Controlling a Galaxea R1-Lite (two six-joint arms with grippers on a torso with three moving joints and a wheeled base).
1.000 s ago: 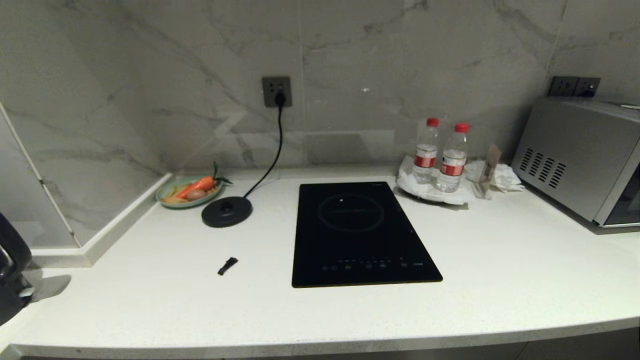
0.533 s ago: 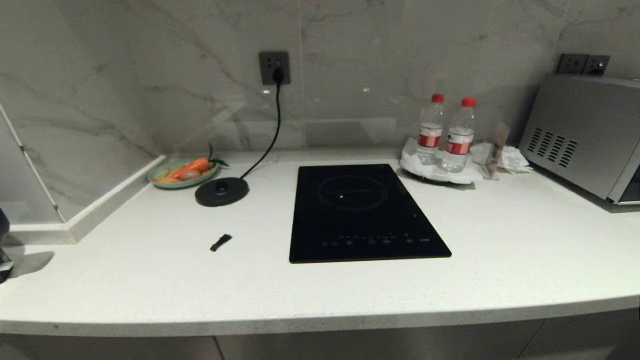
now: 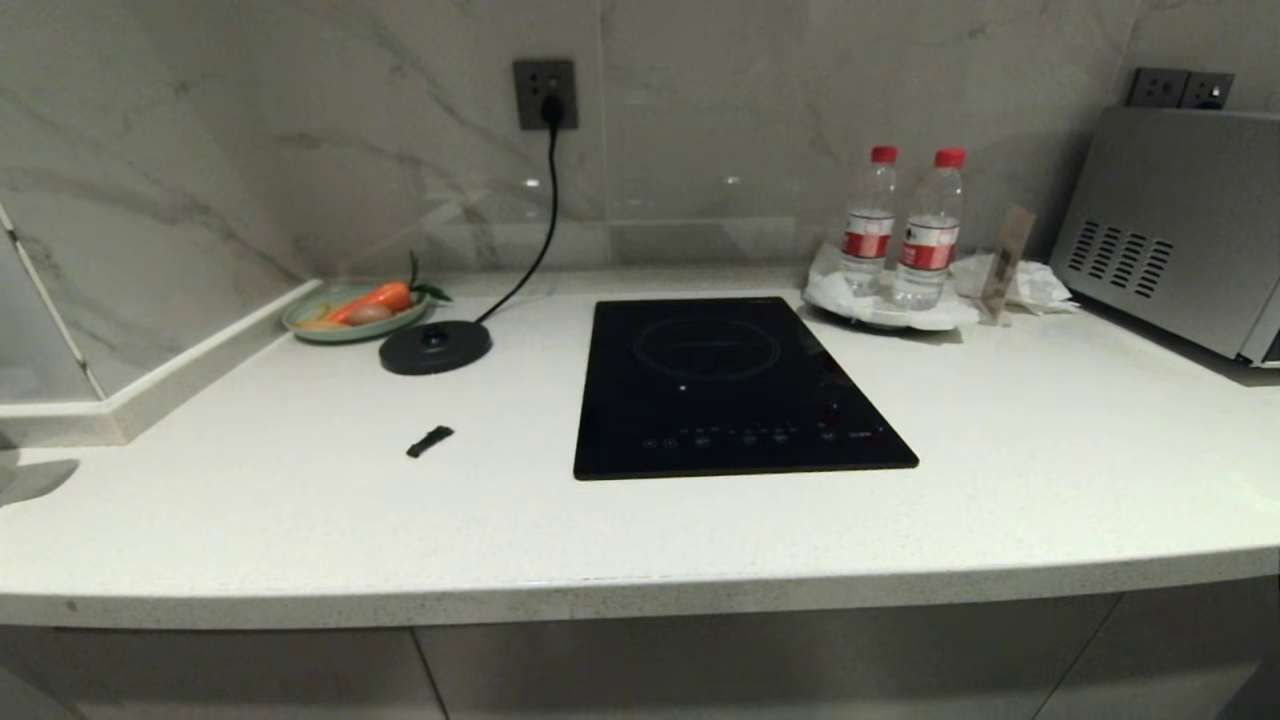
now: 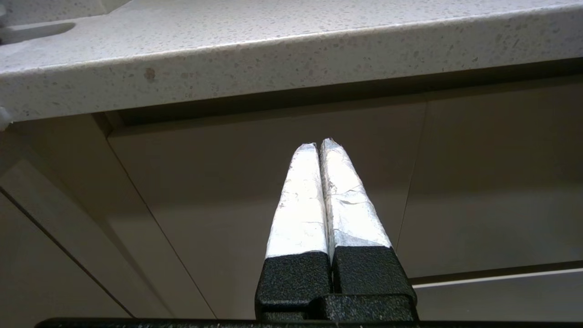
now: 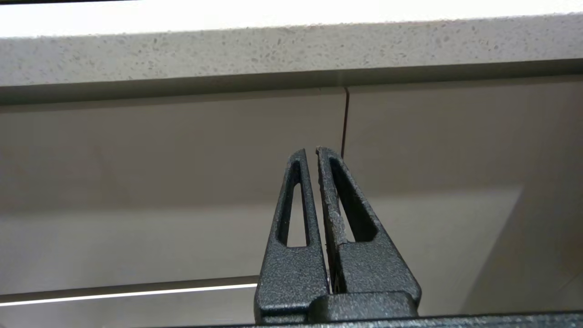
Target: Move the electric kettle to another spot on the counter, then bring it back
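Both arms parked low, out of the head view. Left gripper has its foil-wrapped fingers pressed together, right gripper is closed too, both holding nothing, tips pointing forward.

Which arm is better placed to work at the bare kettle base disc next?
Probably left. The base disc sits left of the hob, on that arm's side. The left claw and right claw are both shut, below the counter edge, so neither leads. No kettle is in view.
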